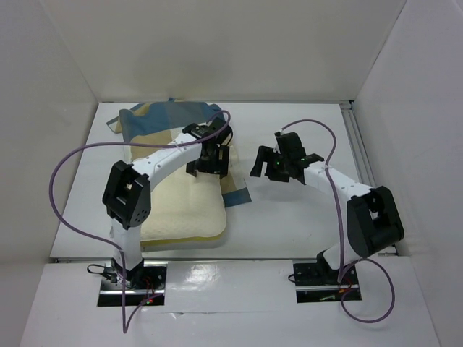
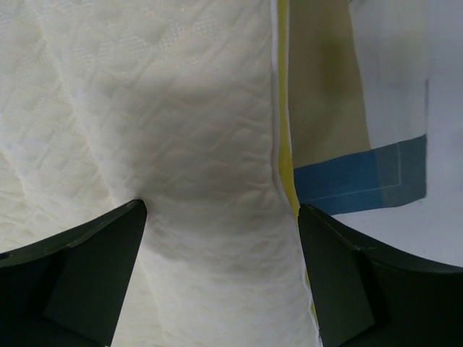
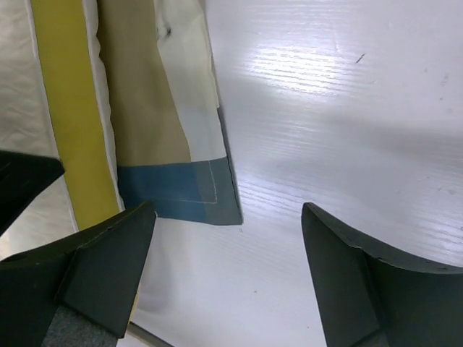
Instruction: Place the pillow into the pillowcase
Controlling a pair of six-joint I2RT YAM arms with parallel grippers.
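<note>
pillow (image 1: 181, 210) lying on tabletop (image 1: 289, 217), pillowcase (image 1: 148, 119) at its 12 o'clock end; left pincer (image 2: 221, 210) and right pincer (image 3: 228, 210) gaping wide, gripping nothing.

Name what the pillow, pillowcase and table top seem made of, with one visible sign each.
Pillow: soft quilted cream fabric, stitched diamond texture. Pillowcase: thin woven cloth, probably cotton, flat with stitched hem. Table: glossy white board, faint wood-like grain, maybe laminate.

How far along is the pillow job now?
Done: little; the pillow lies mostly bare, the pillowcase bunched at its far end. In hand: nothing; the left gripper and right gripper are both open. Left: pulling the pillowcase over the pillow.
</note>
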